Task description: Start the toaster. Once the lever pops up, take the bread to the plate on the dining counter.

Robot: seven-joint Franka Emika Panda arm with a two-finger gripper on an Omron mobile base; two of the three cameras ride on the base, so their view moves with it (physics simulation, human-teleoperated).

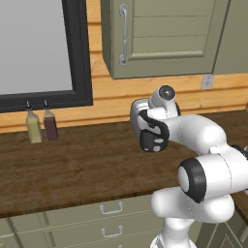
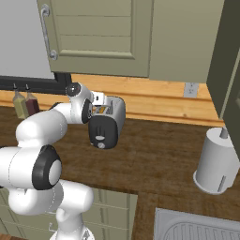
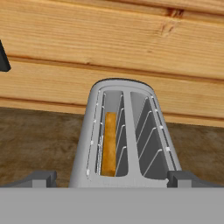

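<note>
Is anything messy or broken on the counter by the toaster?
Nothing stands out. The toaster stands upright on the counter, with the bread sitting straight in one slot. The two bottles stand upright near the window.

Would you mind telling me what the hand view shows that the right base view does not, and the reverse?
Hand view alone: straight down into the toaster's two slots, with the bread standing on edge in the left one and the right one empty. Right base view alone: the toaster's black end panel with lever and knob, a paper towel roll, two bottles and a wall outlet. Shared: the toaster, the brown counter and the plank wall.
</note>
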